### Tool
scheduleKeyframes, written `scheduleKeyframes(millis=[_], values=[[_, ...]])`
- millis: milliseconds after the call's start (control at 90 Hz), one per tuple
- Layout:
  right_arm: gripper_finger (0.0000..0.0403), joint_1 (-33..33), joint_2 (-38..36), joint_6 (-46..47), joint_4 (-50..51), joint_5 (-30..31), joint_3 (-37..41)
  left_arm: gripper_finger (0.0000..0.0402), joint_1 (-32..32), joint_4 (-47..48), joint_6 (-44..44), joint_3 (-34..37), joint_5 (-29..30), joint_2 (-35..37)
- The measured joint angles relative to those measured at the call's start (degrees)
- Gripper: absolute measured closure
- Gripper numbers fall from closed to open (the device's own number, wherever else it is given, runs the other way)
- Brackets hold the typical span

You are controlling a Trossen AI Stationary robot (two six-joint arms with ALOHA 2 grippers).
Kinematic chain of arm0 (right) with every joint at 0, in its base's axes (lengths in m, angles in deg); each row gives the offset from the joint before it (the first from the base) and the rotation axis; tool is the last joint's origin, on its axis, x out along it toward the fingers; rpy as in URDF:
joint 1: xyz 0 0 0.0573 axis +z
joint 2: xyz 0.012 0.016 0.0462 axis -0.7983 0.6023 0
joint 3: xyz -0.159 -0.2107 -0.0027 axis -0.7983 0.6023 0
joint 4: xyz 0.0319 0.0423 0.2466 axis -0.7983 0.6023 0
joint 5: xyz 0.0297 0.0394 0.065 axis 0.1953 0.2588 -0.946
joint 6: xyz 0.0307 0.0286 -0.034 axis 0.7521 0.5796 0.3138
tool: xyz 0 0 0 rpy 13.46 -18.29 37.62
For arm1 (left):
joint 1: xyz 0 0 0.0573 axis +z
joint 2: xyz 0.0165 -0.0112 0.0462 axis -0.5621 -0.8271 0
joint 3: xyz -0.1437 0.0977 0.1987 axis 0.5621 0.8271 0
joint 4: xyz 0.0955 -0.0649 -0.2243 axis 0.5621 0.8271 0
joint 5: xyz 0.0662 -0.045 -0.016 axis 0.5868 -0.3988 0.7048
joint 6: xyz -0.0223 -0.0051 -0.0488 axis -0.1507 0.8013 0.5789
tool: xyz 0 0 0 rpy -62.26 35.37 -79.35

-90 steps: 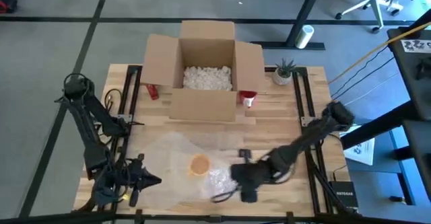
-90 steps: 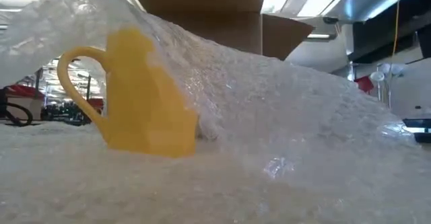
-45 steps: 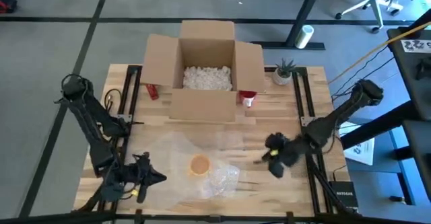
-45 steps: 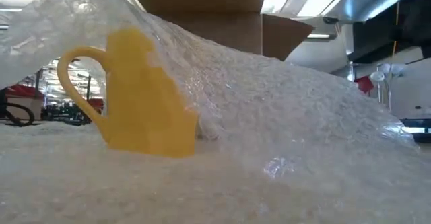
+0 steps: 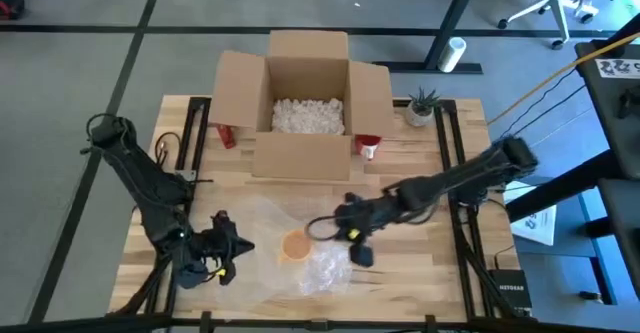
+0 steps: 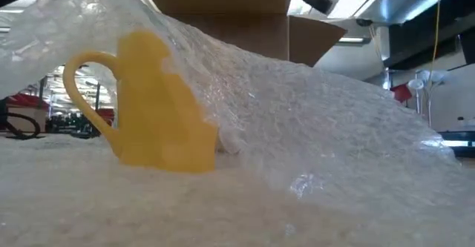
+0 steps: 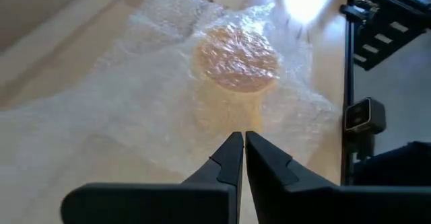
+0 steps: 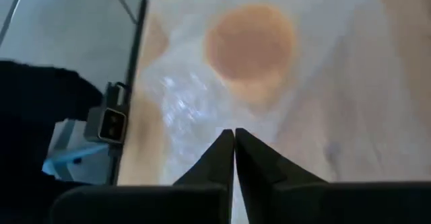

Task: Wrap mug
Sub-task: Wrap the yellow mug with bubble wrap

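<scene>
A yellow mug (image 6: 156, 102) was seen standing upright on the table (image 5: 420, 163), toward the middle of its front edge. It was laid on a sheet of clear bubble wrap (image 5: 262, 223), and one side of that sheet was folded up and draped over it, the handle (image 6: 83, 91) left uncovered.

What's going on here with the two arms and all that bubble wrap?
A two-armed robot is wrapping a yellow mug that stands on a sheet of bubble wrap on the wooden table. One side of the sheet is folded up over the mug, whose handle remains uncovered. The right tool is just beside the mug with its fingers shut, and the left tool waits at the sheet's other side, also shut. An open cardboard box of packing peanuts sits behind.
</scene>
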Motion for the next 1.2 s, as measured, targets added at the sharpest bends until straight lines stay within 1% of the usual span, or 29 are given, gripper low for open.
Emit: scheduleKeyframes(millis=[278,400,511,578,700,1011,1089,1200], values=[[0.0403,-1.27,16.59,-2.67,10.01,-0.93,-21.71,0.0402,-1.61,1.95,2.59,0.0,-0.8,0.0],[0.0403,-1.25,24.41,-3.72,16.68,-1.0,-31.53,0.0402,-2.21,2.72,3.87,0.0,-0.89,0.0],[0.0403,-1.45,29.78,-4.48,24.04,-1.16,-39.63,0.0402,-2.9,2.51,4.38,0.0,-0.86,0.0],[0.0403,-1.66,32.22,-4.48,25.39,-1.02,-42.83,0.0402,-3.27,2.6,5.02,0.0,-0.86,0.0],[0.0403,-2.41,35.21,-4.48,24.93,-0.97,-45.04,0.0402,-3.6,2.48,5.62,0.0,-0.86,0.0],[0.0403,-3.49,41.19,-4.37,28.27,-2.68,-45.2,0.0402,-3.62,2.38,8.48,0.02,-0.79,-0.12],[0.0403,-3.39,41.86,-4.35,28.6,-2.92,-45.27,0.0402,-3.62,1.48,9.62,0.36,-0.67,-1.03],[0.0403,-3.37,42.16,-4.29,29.0,-3.39,-45.32,0.0402,-3.62,0.23,10.86,0.66,-0.88,-4.11]])
